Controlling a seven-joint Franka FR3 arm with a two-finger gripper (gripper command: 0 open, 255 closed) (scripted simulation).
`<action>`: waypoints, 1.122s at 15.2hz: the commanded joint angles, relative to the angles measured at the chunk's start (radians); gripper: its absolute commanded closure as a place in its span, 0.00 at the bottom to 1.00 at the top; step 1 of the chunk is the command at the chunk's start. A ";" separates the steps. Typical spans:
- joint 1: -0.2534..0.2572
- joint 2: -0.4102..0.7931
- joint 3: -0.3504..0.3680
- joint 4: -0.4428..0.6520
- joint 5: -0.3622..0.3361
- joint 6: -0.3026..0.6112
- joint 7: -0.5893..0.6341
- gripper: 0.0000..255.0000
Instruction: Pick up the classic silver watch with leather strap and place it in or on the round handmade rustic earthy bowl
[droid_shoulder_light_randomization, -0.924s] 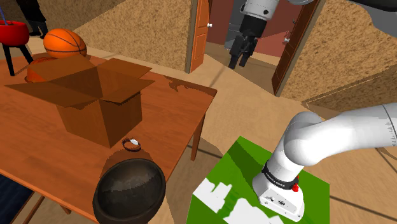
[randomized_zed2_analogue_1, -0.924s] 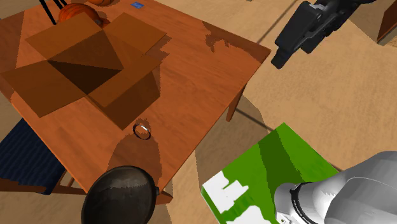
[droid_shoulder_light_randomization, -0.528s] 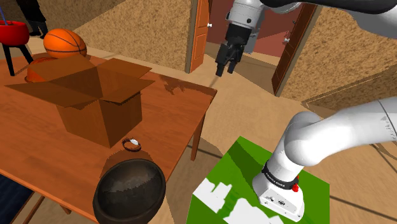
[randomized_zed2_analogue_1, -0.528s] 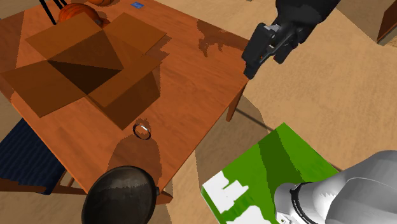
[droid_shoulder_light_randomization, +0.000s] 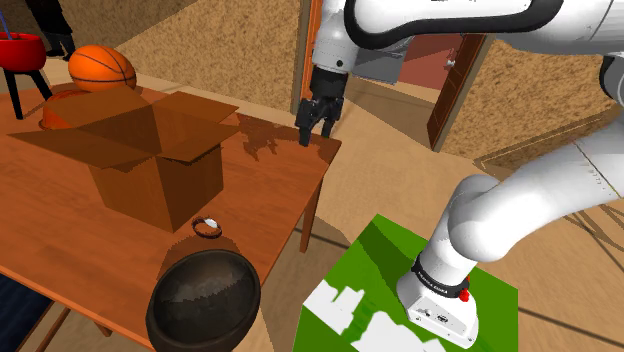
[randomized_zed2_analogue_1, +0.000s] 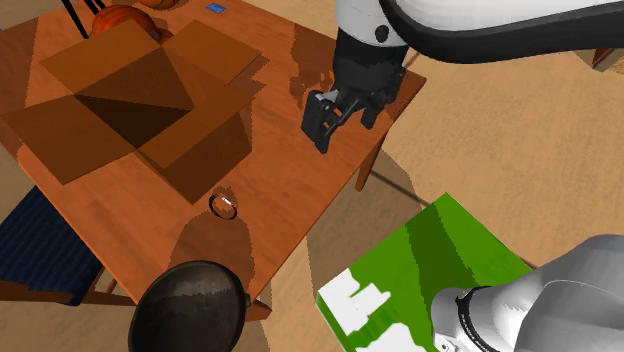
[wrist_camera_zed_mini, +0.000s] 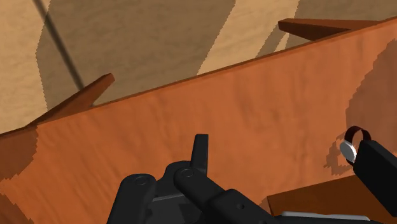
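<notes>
The small silver watch (droid_shoulder_light_randomization: 206, 227) (randomized_zed2_analogue_1: 223, 204) with a dark strap lies on the wooden table (droid_shoulder_light_randomization: 270, 185) between the cardboard box and the bowl. The round dark bowl (droid_shoulder_light_randomization: 205, 297) (randomized_zed2_analogue_1: 190, 308) stands at the table's near edge, just in front of the watch. My gripper (droid_shoulder_light_randomization: 313, 130) (randomized_zed2_analogue_1: 325, 128) hangs open and holding nothing over the table's corner nearest the doorway, well away from the watch. In the wrist view the gripper (wrist_camera_zed_mini: 289, 159) looks down at the tabletop and the watch (wrist_camera_zed_mini: 352, 143) shows close beside one finger (wrist_camera_zed_mini: 378, 167).
A large open cardboard box (droid_shoulder_light_randomization: 150, 150) (randomized_zed2_analogue_1: 120, 100) takes up the table's middle. Behind it lie a basketball (droid_shoulder_light_randomization: 101, 66) and an orange object. My green-topped stand (droid_shoulder_light_randomization: 390, 265) is beside the table. An open wooden door (droid_shoulder_light_randomization: 312, 50) stands behind the arm.
The arm has swung down and toward the shoulder view's left, from in front of the doorway to just above the table's corner. Watch, bowl and box have stayed put.
</notes>
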 joint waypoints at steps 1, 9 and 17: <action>0.010 0.055 0.028 0.011 0.010 0.039 0.023 0.00; 0.042 0.313 0.129 0.092 0.012 0.192 0.115 0.00; 0.083 0.606 0.204 0.245 -0.051 0.299 0.227 0.00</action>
